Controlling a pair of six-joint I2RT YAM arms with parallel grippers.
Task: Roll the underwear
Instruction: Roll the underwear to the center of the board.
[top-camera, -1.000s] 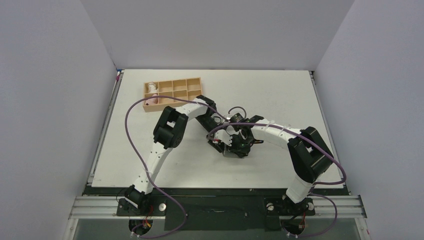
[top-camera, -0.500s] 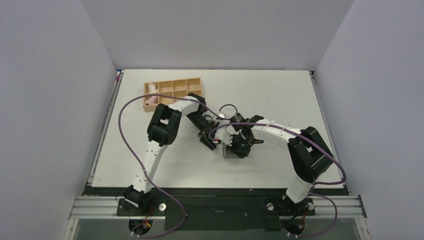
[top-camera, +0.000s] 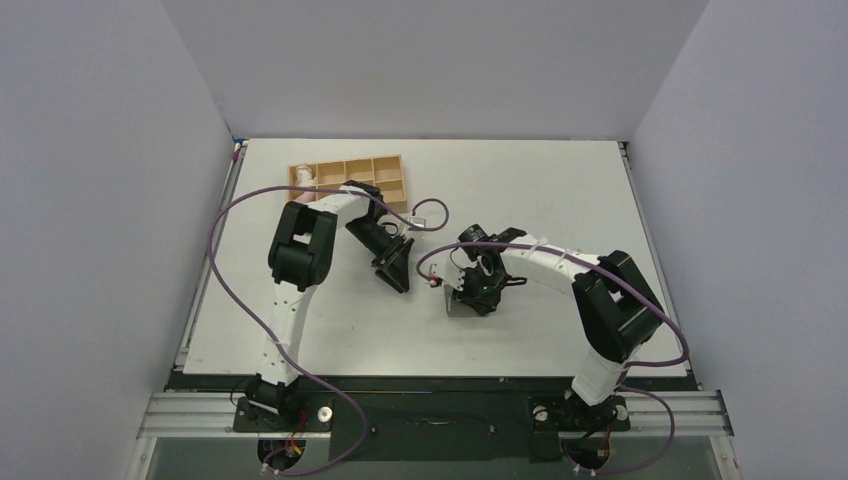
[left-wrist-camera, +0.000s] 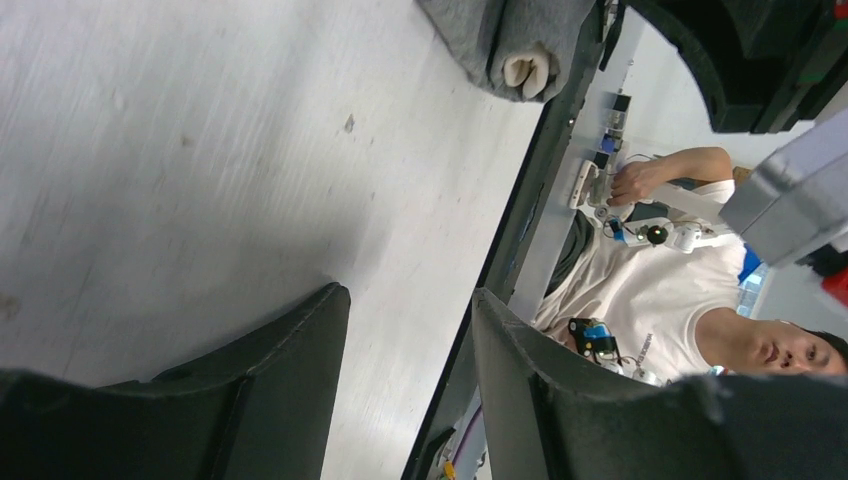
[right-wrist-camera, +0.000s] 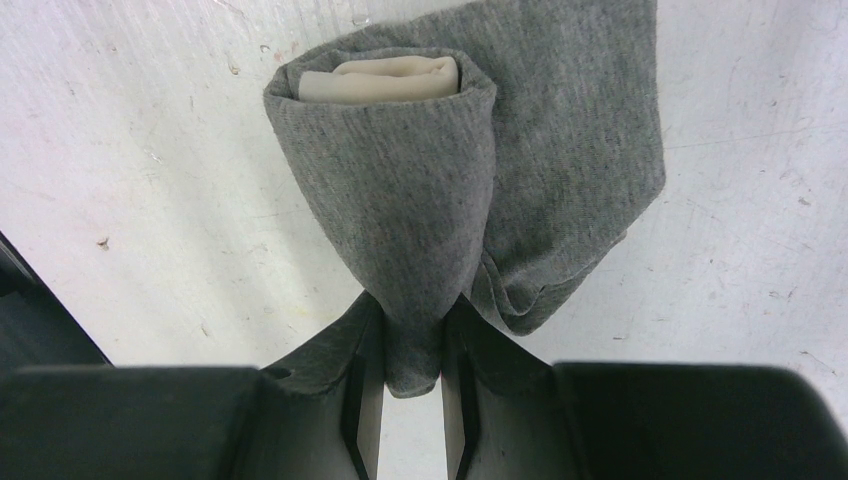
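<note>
1. Underwear (right-wrist-camera: 440, 190): grey, partly rolled up, beige strip coiled at its core; lies mid-tabletop (top-camera: 560, 190).
2. Right pincer (right-wrist-camera: 412, 350): clamped on the roll's narrow end.
3. Left pincer (left-wrist-camera: 410, 330): fingers apart, nothing between them; left of the roll, clear of it; wooden compartment tray (top-camera: 392, 160) beyond it.
</note>
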